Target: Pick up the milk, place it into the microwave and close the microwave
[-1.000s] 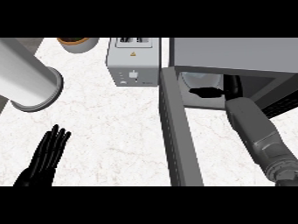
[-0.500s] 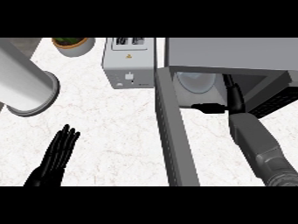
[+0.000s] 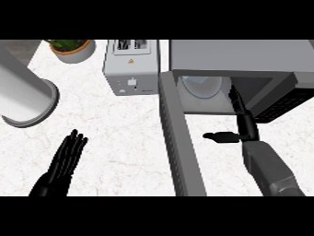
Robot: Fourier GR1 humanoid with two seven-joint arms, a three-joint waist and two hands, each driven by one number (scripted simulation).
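The microwave [image 3: 244, 57] stands at the far right part of the tabletop [image 3: 119, 133], and its door [image 3: 181, 143] is swung open toward the near edge, so it looks like a long grey bar running from far to near. Inside the cavity I see a pale rounded shape [image 3: 203, 85] at the left; it may be the milk or only the turntable plate, I cannot tell which. No milk carton shows anywhere else on the tabletop.

The right hand [image 3: 239, 126] is at the mouth of the cavity, just to the right of the open door. Its fingers are straight and point into the microwave, the thumb sticks out to the left, and it grasps nothing. The door lies to the left of this hand, with its long axis along the forearm, so I judge that the left hand is the better placed one for pushing it closed.

The left hand [image 3: 62, 163] rests open near the near-left edge, fingers straight, holding nothing.

A toaster [image 3: 130, 67] stands just beside the microwave on its left. A large white cylinder [image 3: 13, 90] is at the left edge and a potted plant [image 3: 71, 48] at the far edge. The toaster is close to the hinge side, but it seems out of the door's way.
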